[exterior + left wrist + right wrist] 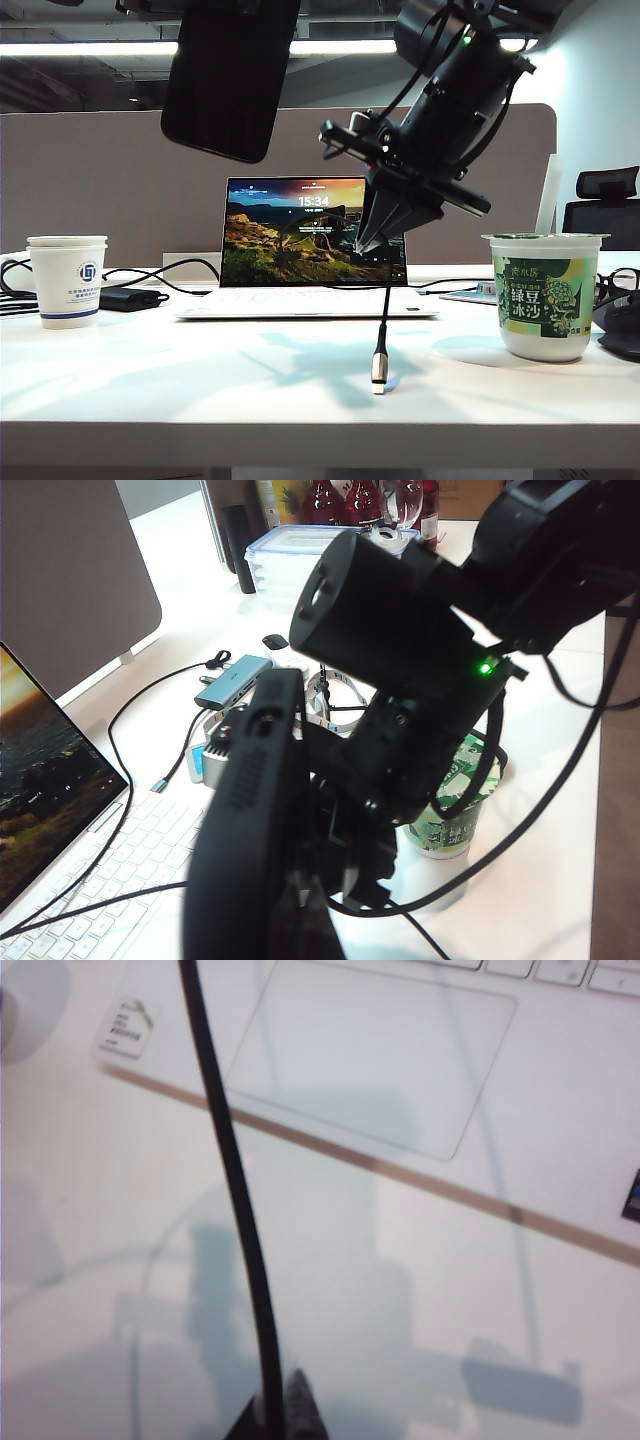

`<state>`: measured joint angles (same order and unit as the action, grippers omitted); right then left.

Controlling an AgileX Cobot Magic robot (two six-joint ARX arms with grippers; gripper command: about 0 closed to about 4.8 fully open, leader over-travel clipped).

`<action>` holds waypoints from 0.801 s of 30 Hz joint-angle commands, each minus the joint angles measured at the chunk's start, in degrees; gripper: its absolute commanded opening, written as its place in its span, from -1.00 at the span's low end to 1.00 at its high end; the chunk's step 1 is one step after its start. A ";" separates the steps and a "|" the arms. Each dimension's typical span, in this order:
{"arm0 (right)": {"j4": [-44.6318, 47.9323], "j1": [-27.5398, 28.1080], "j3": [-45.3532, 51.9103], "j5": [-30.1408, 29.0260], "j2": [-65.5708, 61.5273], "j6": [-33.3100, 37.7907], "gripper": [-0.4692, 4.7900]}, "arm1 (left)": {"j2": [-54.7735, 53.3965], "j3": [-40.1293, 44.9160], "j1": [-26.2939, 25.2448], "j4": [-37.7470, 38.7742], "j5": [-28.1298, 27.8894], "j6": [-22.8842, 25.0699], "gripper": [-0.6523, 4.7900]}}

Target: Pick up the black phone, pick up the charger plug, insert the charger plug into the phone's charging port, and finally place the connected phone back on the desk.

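The black phone (230, 75) hangs tilted high above the laptop, and its holder is cut off by the exterior view's top edge. In the left wrist view the phone (245, 830) shows edge-on, with my left gripper (285, 920) shut on it. Its charging port cannot be made out. My right gripper (366, 244) points down in front of the laptop screen, shut on the thin black cable (235, 1180). The charger plug (379, 366) dangles below it, silver tip at the desk (200, 390); I cannot tell whether it touches. In the right wrist view my right gripper (278, 1408) pinches the cable and the plug is out of view.
An open white laptop (300, 302) stands mid-desk. A paper cup (67, 280) and a black power brick (130, 298) with cables are at the left. A green-labelled tub (545, 295) is at the right. Behind it lie a grey hub (235, 680) and a plastic box (300, 550).
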<state>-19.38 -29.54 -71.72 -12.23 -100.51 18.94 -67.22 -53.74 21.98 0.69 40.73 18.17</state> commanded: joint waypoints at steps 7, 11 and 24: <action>6.78 -0.09 -0.24 3.34 -3.89 -1.16 -0.51 | 0.50 -0.39 0.02 -1.97 0.48 -0.22 -0.78; 7.72 -0.07 -0.28 3.28 -4.07 -1.25 0.26 | 0.50 -0.39 0.02 -1.97 0.48 -0.83 -0.78; 7.65 0.02 -5.16 5.33 -4.04 -4.28 0.16 | 0.50 -0.39 0.02 -2.01 0.48 -0.85 -0.78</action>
<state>-12.34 -29.47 -76.25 -7.81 -104.90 16.56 -67.22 -53.74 21.98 0.71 40.73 17.28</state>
